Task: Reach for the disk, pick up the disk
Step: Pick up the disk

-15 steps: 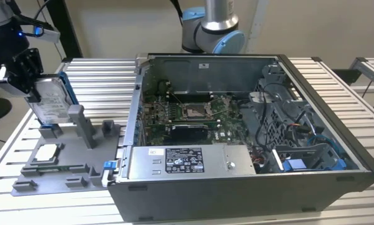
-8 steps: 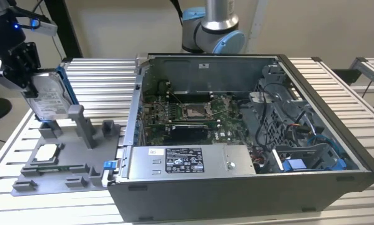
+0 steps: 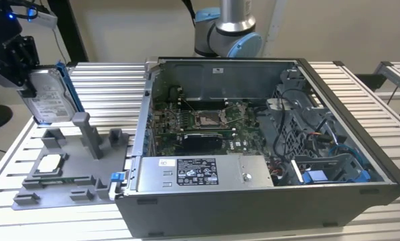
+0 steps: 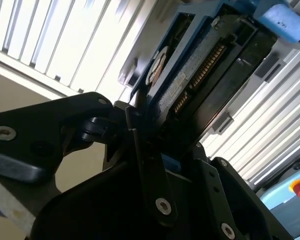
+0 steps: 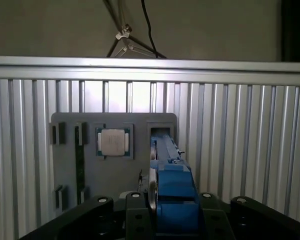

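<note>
The disk (image 3: 51,100) is a silver-grey hard drive with a white label and a blue frame. It stands on edge at the exterior view's left, over the back of the grey fixture plate (image 3: 59,188). My gripper (image 3: 29,83) is shut on its upper part. In the second wrist view the black fingers (image 4: 140,150) clamp the disk (image 4: 200,75) from both sides. In the first wrist view the disk's blue edge (image 5: 174,192) runs from my gripper (image 5: 170,222) down towards a slot in the plate (image 5: 140,170). Whether its lower end still touches the slot cannot be told.
A small white-faced chip (image 3: 49,163) lies in the fixture plate, also seen as the chip (image 5: 113,142) in the first wrist view. An open computer case (image 3: 253,125) with a grey metal box (image 3: 200,173) stands right of the plate. Everything rests on a slatted aluminium table (image 3: 109,80).
</note>
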You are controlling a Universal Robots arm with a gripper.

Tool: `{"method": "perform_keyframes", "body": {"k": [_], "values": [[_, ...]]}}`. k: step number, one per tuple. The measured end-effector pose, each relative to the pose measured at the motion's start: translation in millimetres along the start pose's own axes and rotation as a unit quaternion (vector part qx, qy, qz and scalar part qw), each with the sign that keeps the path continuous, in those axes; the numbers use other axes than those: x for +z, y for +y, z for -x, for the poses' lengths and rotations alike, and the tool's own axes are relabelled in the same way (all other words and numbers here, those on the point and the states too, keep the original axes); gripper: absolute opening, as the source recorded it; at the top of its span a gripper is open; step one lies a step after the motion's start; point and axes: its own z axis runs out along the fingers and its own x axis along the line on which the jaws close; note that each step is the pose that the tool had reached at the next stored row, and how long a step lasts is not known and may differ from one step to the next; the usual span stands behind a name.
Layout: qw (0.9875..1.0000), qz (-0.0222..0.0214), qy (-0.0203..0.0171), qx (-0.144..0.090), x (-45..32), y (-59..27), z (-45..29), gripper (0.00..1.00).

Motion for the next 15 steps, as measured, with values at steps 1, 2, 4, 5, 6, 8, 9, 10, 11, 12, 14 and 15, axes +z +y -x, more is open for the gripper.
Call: {"method": "perform_keyframes", "body": {"k": [1, 2, 4, 5, 6, 8, 9, 10, 11, 12, 14, 15], "values": [[1.0000, 0.0000, 0.0000, 0.000, -1.9, 0.0, 0.0, 0.00], [1.0000, 0.0000, 0.0000, 0.000, -3.9, -0.1, 0.0, 0.00], [1.0000, 0.0001, 0.0000, 0.000, -8.3, -0.1, 0.0, 0.00], [1.0000, 0.0000, 0.0000, 0.000, -10.7, -0.2, 0.0, 0.00], [1.0000, 0.0000, 0.0000, 0.000, -13.2, -0.2, 0.1, 0.00], [1.0000, 0.0000, 0.0000, 0.000, -18.1, -0.3, 0.1, 0.00], [1.0000, 0.0001, 0.0000, 0.000, -20.2, -0.3, 0.1, 0.00], [1.0000, 0.0001, 0.0000, 0.000, -22.5, -0.3, 0.1, 0.00], [1.0000, 0.0000, 0.0000, 0.000, -24.9, -0.4, 0.1, 0.00], [1.0000, 0.0000, 0.0000, 0.000, -27.1, -0.4, 0.0, 0.00], [1.0000, 0.0000, 0.0000, 0.000, -32.0, -0.5, 0.0, 0.00], [1.0000, 0.0000, 0.0000, 0.000, -34.6, -0.5, 0.0, 0.00]]}}
